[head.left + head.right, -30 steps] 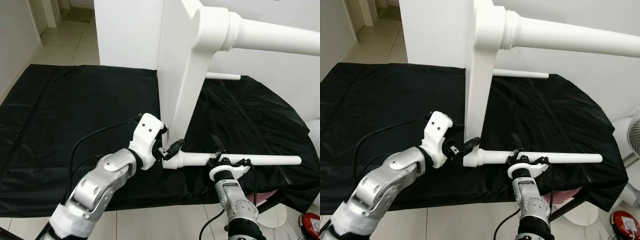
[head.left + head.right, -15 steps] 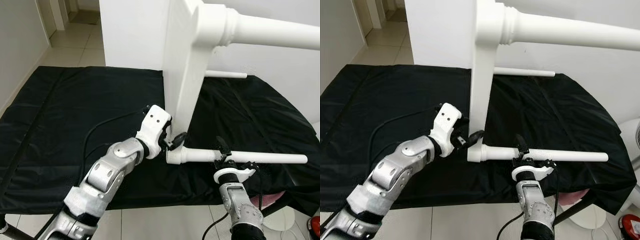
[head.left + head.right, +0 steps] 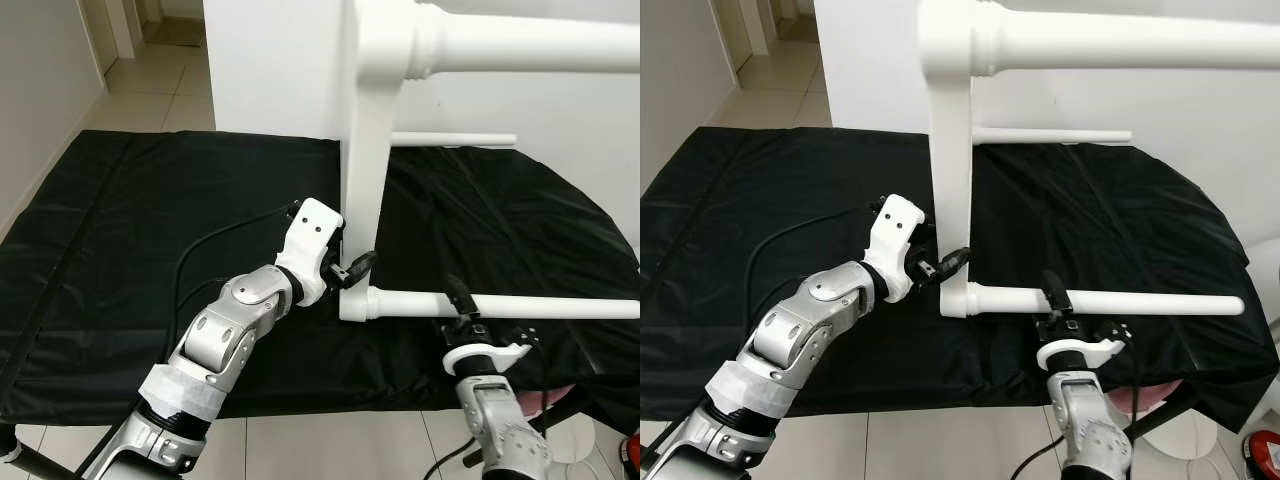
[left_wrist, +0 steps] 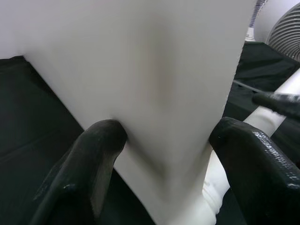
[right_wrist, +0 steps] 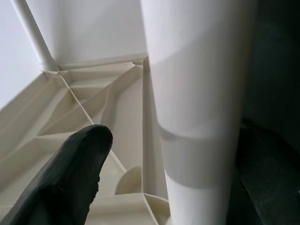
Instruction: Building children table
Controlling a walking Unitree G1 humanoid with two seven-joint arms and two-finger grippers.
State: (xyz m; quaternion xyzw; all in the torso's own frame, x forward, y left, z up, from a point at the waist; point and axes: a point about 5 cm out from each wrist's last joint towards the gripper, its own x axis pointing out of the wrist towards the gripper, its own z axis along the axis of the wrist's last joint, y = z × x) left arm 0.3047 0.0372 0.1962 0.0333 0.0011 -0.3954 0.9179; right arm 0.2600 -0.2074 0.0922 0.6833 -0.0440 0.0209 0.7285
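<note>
The white children's table [image 3: 372,120] stands on edge on the black-draped surface [image 3: 130,230], its top upright, with three legs seen jutting out sideways. The lowest leg [image 3: 500,305] runs level just above the cloth from the tabletop's bottom corner. The left gripper [image 3: 350,272] sits at that corner, jaws straddling the tabletop's edge; in the left wrist view one finger [image 4: 89,164] lies on each face, apparently touching, so it reads as clamped on the table. The right gripper [image 3: 462,312] is partway along the lowest leg from the corner, jaws around it, one finger [image 5: 70,173] beside the shaft; they appear closed on the leg. Judging from this, the leg is being seated or turned into its socket. The risk: if the right gripper twists or pushes off-axis, the leg could cross-thread or lever the tall upright tabletop over, since only the left gripper's grip at the corner steadies it.
</note>
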